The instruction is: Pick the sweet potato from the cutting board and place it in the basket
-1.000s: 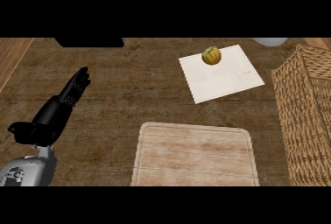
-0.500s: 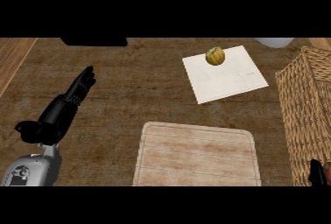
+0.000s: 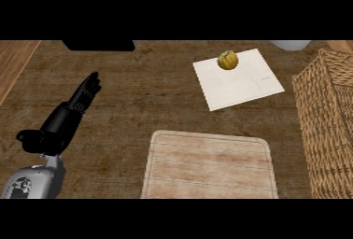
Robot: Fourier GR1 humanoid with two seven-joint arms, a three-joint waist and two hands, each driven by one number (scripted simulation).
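Note:
A yellow-brown sweet potato [image 3: 228,59] lies at the far edge of a white square board [image 3: 241,84], right of centre at the back. The tall wicker basket [image 3: 329,121] stands along the right edge, just right of that board. My left hand [image 3: 74,105] rests open at the left of the counter, fingers straight and pointing away, far from the sweet potato and holding nothing. My right hand does not show in the head view.
A pale wooden board [image 3: 210,163] with nothing on it lies front and centre. A black object [image 3: 100,45] sits at the back left and a pale rounded thing [image 3: 293,45] at the back right. A lighter wooden strip [image 3: 12,60] runs along the left edge.
A dark tip of my right hand showed at the lower right edge half a second ago and is now out of view. My left hand has barely shifted.

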